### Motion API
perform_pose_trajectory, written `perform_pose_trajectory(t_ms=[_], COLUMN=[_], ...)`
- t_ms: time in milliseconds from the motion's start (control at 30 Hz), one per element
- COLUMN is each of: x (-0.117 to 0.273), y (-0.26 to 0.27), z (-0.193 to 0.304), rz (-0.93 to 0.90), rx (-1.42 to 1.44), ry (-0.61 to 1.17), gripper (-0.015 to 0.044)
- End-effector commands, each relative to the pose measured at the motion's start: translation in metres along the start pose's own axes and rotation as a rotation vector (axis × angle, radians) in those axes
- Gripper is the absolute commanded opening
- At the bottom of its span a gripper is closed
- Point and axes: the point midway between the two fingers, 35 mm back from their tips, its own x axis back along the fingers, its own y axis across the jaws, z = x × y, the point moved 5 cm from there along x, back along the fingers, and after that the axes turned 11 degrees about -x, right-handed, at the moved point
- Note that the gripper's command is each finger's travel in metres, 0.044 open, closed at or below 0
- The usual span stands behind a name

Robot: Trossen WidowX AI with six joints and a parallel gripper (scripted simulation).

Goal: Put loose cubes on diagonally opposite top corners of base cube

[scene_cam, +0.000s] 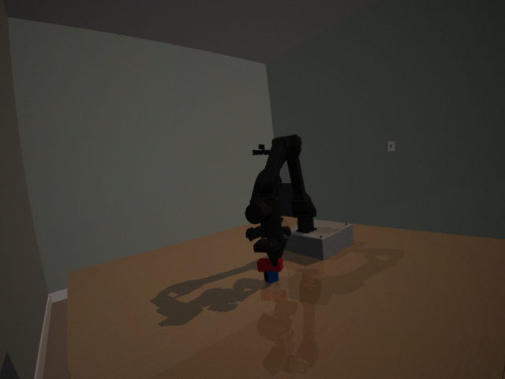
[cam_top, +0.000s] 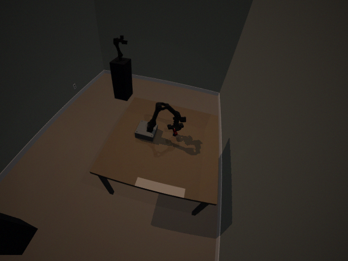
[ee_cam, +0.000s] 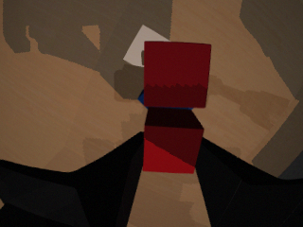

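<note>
The blue base cube (scene_cam: 271,276) (ee_cam: 142,99) stands on the table, mostly hidden in the wrist view by the red cubes. One loose red cube (scene_cam: 263,265) (ee_cam: 176,71) rests on its top, overhanging one side. My gripper (scene_cam: 275,261) (ee_cam: 169,139) is shut on the other red cube (scene_cam: 280,265) (ee_cam: 169,153). It holds this cube close beside the resting one, at about the same height in the exterior view. Any gap between the red cubes, and whether the held cube touches the base, cannot be told. In the top view the red cubes (cam_top: 175,132) look tiny.
The arm's grey mounting box (cam_top: 145,131) (scene_cam: 322,241) stands on the table (cam_top: 126,160) (scene_cam: 387,309) behind the cubes. A pale patch (ee_cam: 139,47) lies beyond the cubes in the wrist view. A pale strip (cam_top: 160,187) lies at the table edge. Arm shadows cross the table.
</note>
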Motion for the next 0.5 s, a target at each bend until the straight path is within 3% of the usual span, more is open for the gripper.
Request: perform_pose_trajectory(t_ms=[0,333,467], x=[-0.0011,-0.0011,-0.0011], y=[0.0001,0.0001,0.0001], z=[-0.0003,-0.0003,-0.0003], rz=[0.0,0.0,0.0], rx=[0.004,0.004,0.004], ry=[-0.003,-0.003,-0.003], gripper=[0.0105,0.0105,0.0205])
